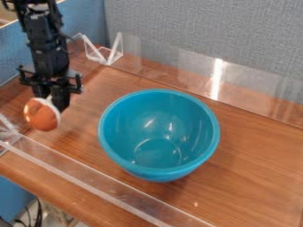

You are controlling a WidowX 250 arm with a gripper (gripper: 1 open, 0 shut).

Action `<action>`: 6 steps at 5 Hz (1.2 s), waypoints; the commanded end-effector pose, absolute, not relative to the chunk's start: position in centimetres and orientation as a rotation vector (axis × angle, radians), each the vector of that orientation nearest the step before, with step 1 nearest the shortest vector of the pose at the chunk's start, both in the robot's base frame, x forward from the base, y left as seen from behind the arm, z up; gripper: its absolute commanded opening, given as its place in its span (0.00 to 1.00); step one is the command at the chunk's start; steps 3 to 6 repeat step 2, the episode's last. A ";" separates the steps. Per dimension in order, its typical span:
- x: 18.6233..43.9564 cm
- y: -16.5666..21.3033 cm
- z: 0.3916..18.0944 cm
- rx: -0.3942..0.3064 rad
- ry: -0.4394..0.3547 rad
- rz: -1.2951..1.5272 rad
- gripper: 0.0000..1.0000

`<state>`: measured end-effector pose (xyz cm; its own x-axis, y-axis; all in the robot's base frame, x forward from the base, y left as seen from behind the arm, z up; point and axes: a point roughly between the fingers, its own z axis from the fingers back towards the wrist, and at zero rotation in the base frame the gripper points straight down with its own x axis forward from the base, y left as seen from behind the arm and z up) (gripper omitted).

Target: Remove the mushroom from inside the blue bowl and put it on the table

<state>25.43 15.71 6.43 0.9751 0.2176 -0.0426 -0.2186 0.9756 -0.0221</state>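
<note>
The arm's black hand (52, 92), at the left, grips the mushroom (42, 114) by its pale stem, orange cap facing outward and down. The mushroom is out of the blue bowl (159, 135), over the left part of the wooden desk (244, 168); whether it touches the wood is unclear. Near the low clear wall (99, 190), a release too far outward could drop it on that edge. Let go from a height, the rounded cap could roll.
</note>
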 end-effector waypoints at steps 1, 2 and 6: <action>25.7 16.1 7.7 0.005 -0.008 0.234 0.00; 26.6 16.9 6.3 0.008 0.010 0.266 0.00; 26.6 16.9 6.3 0.008 0.010 0.266 0.00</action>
